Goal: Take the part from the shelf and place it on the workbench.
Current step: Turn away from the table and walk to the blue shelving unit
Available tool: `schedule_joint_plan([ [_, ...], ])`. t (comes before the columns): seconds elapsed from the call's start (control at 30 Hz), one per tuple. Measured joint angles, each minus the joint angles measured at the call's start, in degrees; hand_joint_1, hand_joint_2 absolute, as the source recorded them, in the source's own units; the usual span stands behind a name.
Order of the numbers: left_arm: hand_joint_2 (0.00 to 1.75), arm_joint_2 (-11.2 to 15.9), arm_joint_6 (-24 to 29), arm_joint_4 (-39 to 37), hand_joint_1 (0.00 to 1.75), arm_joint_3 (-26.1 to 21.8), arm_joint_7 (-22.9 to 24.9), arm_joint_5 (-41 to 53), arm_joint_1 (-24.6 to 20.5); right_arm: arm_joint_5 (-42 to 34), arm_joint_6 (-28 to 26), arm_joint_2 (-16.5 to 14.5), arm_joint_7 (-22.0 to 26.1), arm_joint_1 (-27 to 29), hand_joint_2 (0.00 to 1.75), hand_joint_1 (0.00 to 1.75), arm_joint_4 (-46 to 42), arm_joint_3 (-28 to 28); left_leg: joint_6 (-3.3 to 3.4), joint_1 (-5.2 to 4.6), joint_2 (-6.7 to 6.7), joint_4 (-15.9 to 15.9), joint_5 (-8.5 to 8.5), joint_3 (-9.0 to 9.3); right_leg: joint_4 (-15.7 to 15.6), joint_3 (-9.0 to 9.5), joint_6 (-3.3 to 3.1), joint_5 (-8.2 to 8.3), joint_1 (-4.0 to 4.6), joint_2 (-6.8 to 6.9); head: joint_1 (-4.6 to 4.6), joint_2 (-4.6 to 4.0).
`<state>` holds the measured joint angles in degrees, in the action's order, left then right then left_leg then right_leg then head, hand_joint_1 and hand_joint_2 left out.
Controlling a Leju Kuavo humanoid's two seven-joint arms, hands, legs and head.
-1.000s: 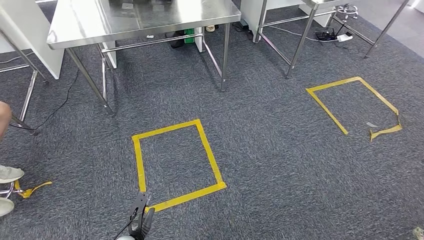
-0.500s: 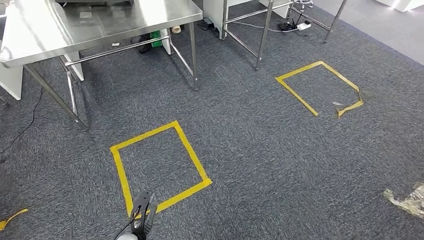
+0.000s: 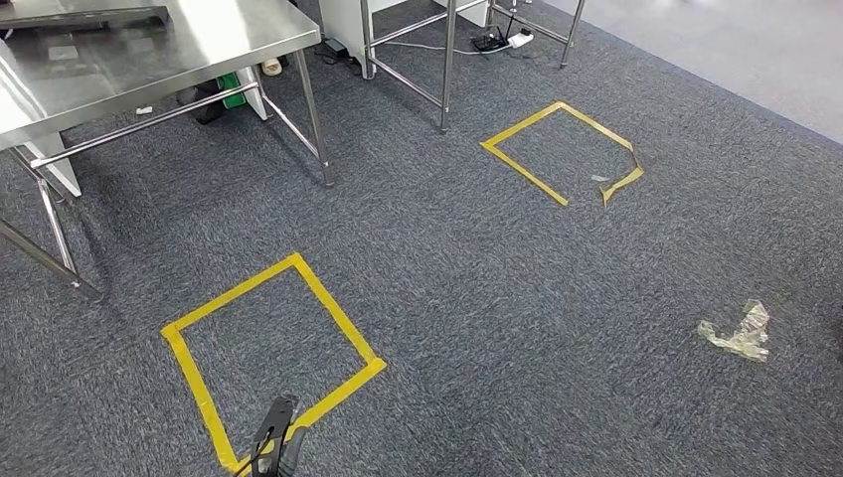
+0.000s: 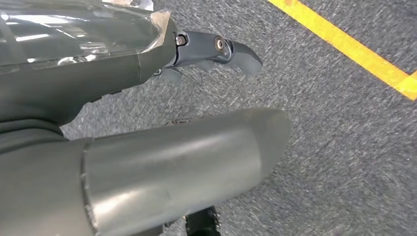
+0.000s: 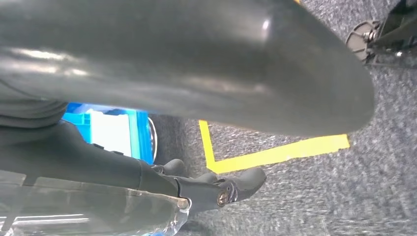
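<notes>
Brushed steel table (image 3: 149,50); rough grey carpet (image 3: 497,298); glossy yellow tape (image 3: 328,308).

Floor count, head view: two yellow tape squares, one near (image 3: 273,360) and one far (image 3: 563,151), the far one with a torn, lifted corner. Two steel tables: one at upper left (image 3: 149,50), a second (image 3: 447,40) seen by its legs. One crumpled clear wrapper (image 3: 738,333). One power strip (image 3: 494,41) under the second table.

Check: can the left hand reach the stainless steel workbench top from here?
Probably not: the left hand hangs low by the yellow tape square, and the workbench stands well beyond it across carpet.
</notes>
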<state>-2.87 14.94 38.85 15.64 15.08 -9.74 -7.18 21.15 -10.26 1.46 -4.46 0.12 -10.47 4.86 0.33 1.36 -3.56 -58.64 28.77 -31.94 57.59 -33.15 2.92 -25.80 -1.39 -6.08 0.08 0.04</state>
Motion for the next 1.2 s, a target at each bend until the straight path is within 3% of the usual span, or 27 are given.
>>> schedule_joint_plan([
  [0.03, 0.00, 0.10, -0.01, 0.01, 0.00, -0.04, -0.05, -0.11, 0.02, 0.43, 0.09, -0.01, 0.05, 0.03, 0.00, 0.00, 0.01, 0.13, 0.49, -0.07, 0.58, 0.13, -0.17, 0.12, -0.07, -0.28, 0.40, 0.13, -0.08, -0.21, 0.02, 0.00],
  [0.1, 0.00, 0.37, 0.04, 0.05, 0.00, -0.17, -0.13, -0.32, 0.10, 1.05, 0.37, 0.00, 0.06, -0.09, 0.00, 0.00, 0.04, 0.35, 1.45, -0.01, 1.79, 0.58, -0.59, 0.48, 1.79, -1.52, 0.65, -0.79, 0.04, 1.59, 0.21, 0.00],
  [0.17, 0.00, 0.79, 0.10, 0.08, 0.00, -0.45, -0.08, -0.40, 0.41, 1.38, 0.57, 0.09, 0.02, -0.43, 0.00, 0.00, 0.04, 0.47, 2.01, -0.19, 3.28, 0.78, -0.75, 0.55, 8.41, -4.78, 0.25, -3.82, 0.22, 4.33, 0.50, 0.00],
  [0.23, 0.00, 1.17, 0.10, 0.08, 0.00, -0.76, 0.01, -0.41, 0.75, 1.51, 0.71, 0.17, -0.03, -0.65, 0.00, 0.00, 0.04, 0.61, 2.19, -0.44, 4.84, 0.77, -0.72, 0.44, 15.66, -8.30, 0.18, -6.45, 0.22, 5.22, 0.65, 0.00],
  [0.27, 0.00, 1.28, 0.10, 0.08, 0.00, -0.87, 0.04, -0.41, 0.85, 1.53, 0.80, 0.20, -0.06, -0.68, 0.00, 0.00, 0.04, 0.71, 2.20, -0.50, 5.51, 0.76, -0.69, 0.41, 16.81, -8.75, 0.45, -6.61, 0.17, 5.40, 0.65, 0.00],
  [0.3, 0.00, 1.37, 0.10, 0.09, 0.00, -0.96, 0.06, -0.41, 0.89, 1.55, 0.89, 0.22, -0.09, -0.65, 0.00, 0.00, 0.04, 0.80, 2.19, -0.51, 6.10, 0.76, -0.67, 0.43, 15.46, -7.91, 0.86, -5.88, 0.12, 5.65, 0.68, 0.00],
  [0.37, 0.00, 1.48, 0.10, 0.12, 0.00, -1.09, 0.08, -0.41, 0.90, 1.57, 1.03, 0.33, -0.15, -0.69, 0.00, 0.00, 0.04, 0.92, 1.98, -0.54, 7.17, 0.75, -0.55, 0.61, 7.32, -3.38, 1.49, -3.13, 0.15, 7.55, 0.75, 0.00],
  [0.4, 0.00, 1.51, 0.10, 0.15, 0.00, -1.13, 0.09, -0.41, 0.92, 1.58, 1.07, 0.41, -0.17, -0.80, 0.00, 0.00, 0.03, 0.97, 1.72, -0.69, 7.70, 0.73, -0.40, 0.76, 3.46, -1.29, 1.45, -1.91, 0.38, 8.74, 0.81, 0.00],
  [0.47, 0.00, 1.61, 0.09, 0.21, 0.00, -1.21, 0.15, -0.38, 0.93, 1.60, 1.14, 0.49, -0.17, -1.03, 0.00, 0.00, 0.02, 1.10, 1.08, -1.01, 8.73, 0.74, -0.10, 1.10, 0.04, 0.47, 0.65, -0.77, 0.87, 9.92, 0.78, 0.00],
  [0.53, 0.00, 1.62, 0.02, 0.28, 0.00, -1.26, 0.32, -0.11, 0.89, 1.59, 1.21, 0.52, -0.19, -1.03, 0.00, 0.00, 0.02, 1.26, 0.41, -1.08, 9.73, 0.87, 0.12, 1.45, 0.04, 0.38, -0.27, -0.45, 0.92, 8.67, 0.67, 0.00],
  [0.57, 0.00, 1.63, -0.09, 0.33, 0.00, -1.32, 0.44, 0.13, 0.83, 1.53, 1.25, 0.52, -0.22, -0.99, 0.00, 0.00, 0.02, 1.31, 0.06, -0.96, 9.38, 0.60, 0.48, 1.45, -0.13, 0.46, -0.61, -0.30, 0.66, 8.06, 0.59, 0.00],
  [0.63, 0.00, 1.72, -0.39, 0.39, 0.00, -1.49, 0.64, 0.71, 0.74, 1.23, 1.34, 0.56, -0.32, -0.97, 0.00, 0.00, 0.02, 1.33, -0.46, -0.68, 6.90, -2.72, 2.93, 0.07, -0.47, 0.79, -1.57, 0.04, 0.03, 6.96, 0.33, 0.00],
  [0.7, 0.00, 1.79, -0.79, 0.22, 0.00, -1.58, 1.03, 1.29, 0.79, 0.68, 1.37, 0.67, -0.37, -0.98, 0.00, 0.00, 0.02, 1.32, -0.65, -0.55, 4.25, -10.03, 6.86, -3.34, -0.48, 0.57, -2.19, 0.19, -0.01, 5.78, 0.09, 0.00],
  [0.73, 0.00, 1.78, -1.00, 0.05, 0.00, -1.57, 1.20, 1.58, 0.84, 0.40, 1.36, 0.75, -0.37, -0.97, 0.00, 0.00, 0.03, 1.31, -0.72, -0.55, 3.77, -13.26, 8.09, -4.96, -0.46, 0.48, -2.27, 0.20, 0.05, 5.08, 0.06, 0.00],
  [0.77, 0.00, 1.77, -1.20, -0.12, 0.00, -1.57, 1.29, 1.81, 0.86, 0.16, 1.36, 0.82, -0.37, -0.90, 0.00, 0.00, 0.03, 1.31, -0.77, -0.50, 3.57, -14.94, 8.26, -5.91, -0.42, 0.44, -2.31, 0.22, 0.11, 4.36, 0.04, 0.00],
  [0.83, 0.00, 1.76, -1.48, -0.38, 0.00, -1.58, 1.29, 2.06, 0.71, -0.09, 1.35, 0.90, -0.37, -0.74, 0.00, 0.00, 0.04, 1.30, -0.89, -0.20, 3.23, -11.98, 5.27, -4.77, -0.17, 0.46, -2.26, 0.20, 0.08, 2.89, 0.04, 0.00],
  [0.9, 0.00, 1.78, -1.78, -0.87, 0.00, -1.71, 1.13, 2.10, 0.22, -0.13, 1.27, 0.92, -0.34, -0.72, 0.00, 0.00, 0.04, 1.30, -1.02, 0.38, 1.26, -4.92, 1.61, -1.59, 0.50, 0.20, -1.90, -0.01, 0.19, 1.52, 0.00, 0.00],
  [0.97, 0.00, 1.77, -2.14, -1.83, 0.00, -2.02, 0.51, 2.02, -0.43, -0.03, 1.17, 0.95, -0.27, -0.90, 0.00, 0.00, 0.03, 1.30, -0.72, 0.51, -0.49, -1.18, 0.76, 0.04, 1.04, -0.51, -1.18, -0.07, 0.34, 0.31, 0.04, 0.00],
  [1.03, 0.00, 1.66, -2.36, -2.55, 0.00, -2.42, -0.39, 1.93, -0.84, 0.20, 1.13, 0.98, -0.23, -0.97, 0.00, 0.00, 0.03, 1.30, 0.16, 0.20, 0.08, -0.74, 0.95, 0.23, 0.88, -1.18, -0.32, 0.29, 0.30, -0.91, 0.12, 0.00],
  [1.07, 0.00, 1.59, -2.32, -2.67, 0.00, -2.60, -0.71, 1.92, -0.96, 0.32, 1.10, 0.99, -0.22, -0.91, 0.00, 0.00, 0.03, 1.30, 0.68, 0.16, 0.77, -0.45, 0.73, 0.45, 0.95, -1.45, 0.01, 0.36, 0.24, -0.87, 0.13, 0.00],
  [1.13, 0.00, 1.50, -2.19, -2.74, 0.00, -2.87, -0.92, 1.93, -1.08, 0.45, 1.04, 0.96, -0.26, -0.94, 0.00, 0.00, 0.03, 1.30, 1.66, 0.19, 2.17, 0.20, 0.24, 0.94, 3.70, -3.13, 0.14, -1.01, 0.43, 1.51, 0.37, 0.00],
  [1.2, 0.00, 1.46, -2.03, -2.77, 0.00, -3.04, -0.87, 2.00, -0.95, 0.47, 0.96, 0.96, -0.40, -1.14, 0.00, 0.00, 0.02, 1.30, 2.13, -0.07, 3.70, 0.44, 0.12, 1.02, 10.87, -6.77, -0.20, -4.09, 0.48, 4.45, 0.66, 0.00],
])
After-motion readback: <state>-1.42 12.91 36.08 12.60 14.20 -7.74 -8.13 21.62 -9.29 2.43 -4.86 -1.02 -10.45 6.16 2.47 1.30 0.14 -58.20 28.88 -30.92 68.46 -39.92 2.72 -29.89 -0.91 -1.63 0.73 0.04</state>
